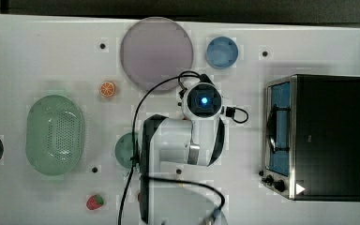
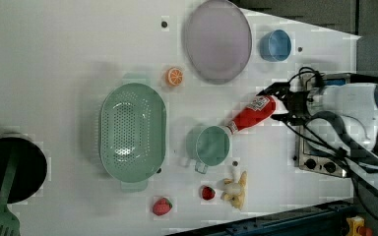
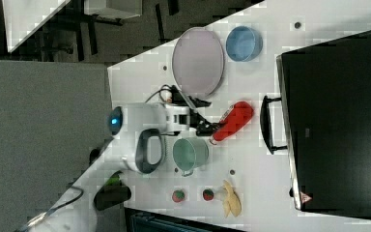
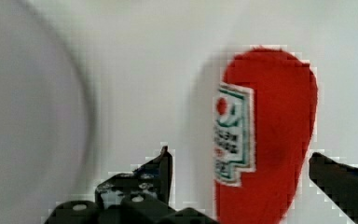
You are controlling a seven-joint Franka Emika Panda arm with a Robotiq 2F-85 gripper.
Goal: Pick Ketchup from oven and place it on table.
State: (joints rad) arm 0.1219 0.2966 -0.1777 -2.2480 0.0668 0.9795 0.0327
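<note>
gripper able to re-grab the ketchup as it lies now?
Probably yes: the gripper is open with the ketchup lying between its fingers, on the table, nothing else in the way.

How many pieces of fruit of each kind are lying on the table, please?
Strawberries: 2
Orange slice: 1
Banana: 1
Total: 4
</note>
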